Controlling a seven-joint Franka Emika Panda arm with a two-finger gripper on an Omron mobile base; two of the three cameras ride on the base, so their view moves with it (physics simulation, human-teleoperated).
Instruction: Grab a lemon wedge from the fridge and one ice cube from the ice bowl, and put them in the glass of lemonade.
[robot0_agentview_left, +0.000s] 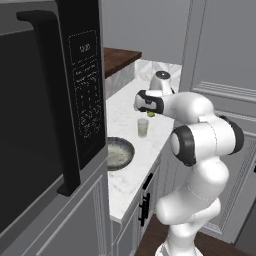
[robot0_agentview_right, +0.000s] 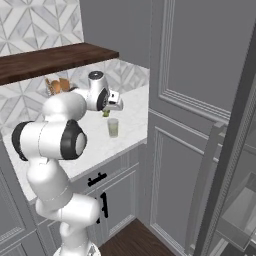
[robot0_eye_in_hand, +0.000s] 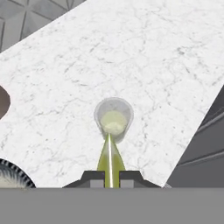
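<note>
Lemon wedge (robot0_eye_in_hand: 110, 159) is gripped in the jaws, above the counter beside the glass (robot0_eye_in_hand: 113, 119); bowl (robot0_agentview_left: 119, 152) sits near the glass.

White marble countertop (robot0_agentview_left: 125, 112) over light grey panelled cabinets with black handles (robot0_agentview_left: 146, 202); dark wooden wall shelf (robot0_agentview_right: 55, 59) against a grey-white geometric tiled backsplash (robot0_agentview_right: 40, 22); tall grey panelled wall unit (robot0_agentview_right: 192, 100); dark wooden floor (robot0_agentview_right: 132, 240).
</note>
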